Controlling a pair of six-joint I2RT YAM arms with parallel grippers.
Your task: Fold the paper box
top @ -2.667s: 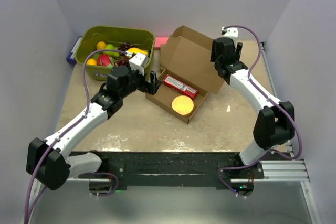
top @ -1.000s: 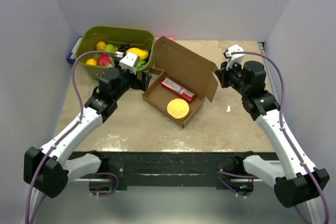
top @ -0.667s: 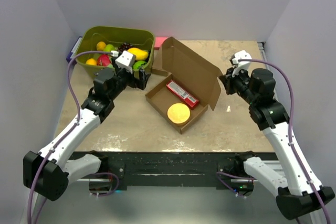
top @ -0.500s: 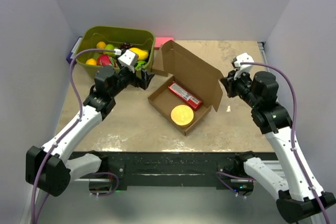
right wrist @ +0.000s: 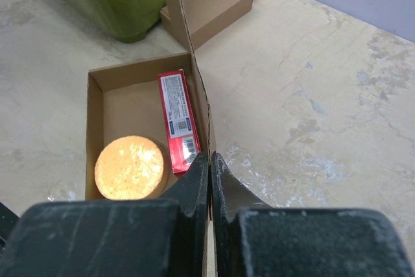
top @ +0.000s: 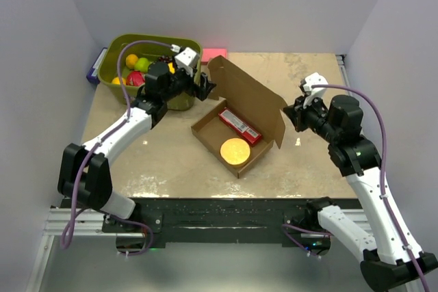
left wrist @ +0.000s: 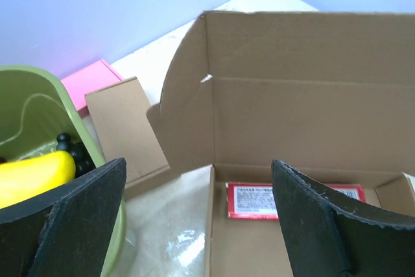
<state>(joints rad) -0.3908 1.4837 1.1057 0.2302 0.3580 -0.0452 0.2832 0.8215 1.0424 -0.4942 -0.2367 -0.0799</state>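
I stretch my left arm point(top: 123, 131) far forward and toward the middle. My left gripper point(top: 203, 87) has its two fingers point(left wrist: 78, 218) spread wide apart. My right arm point(top: 356, 162) stands tall, bent at the elbow, and leans in to the left. My right gripper point(top: 290, 115) is pinched tight.

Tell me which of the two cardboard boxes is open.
The larger box, showing a red packet and an orange disc inside. The smaller box beside the green bin is closed.

Lab test cell: plain pale enclosure walls point(top: 239, 5), aluminium frame rail point(top: 373, 221), black mounting plate point(top: 226, 214).
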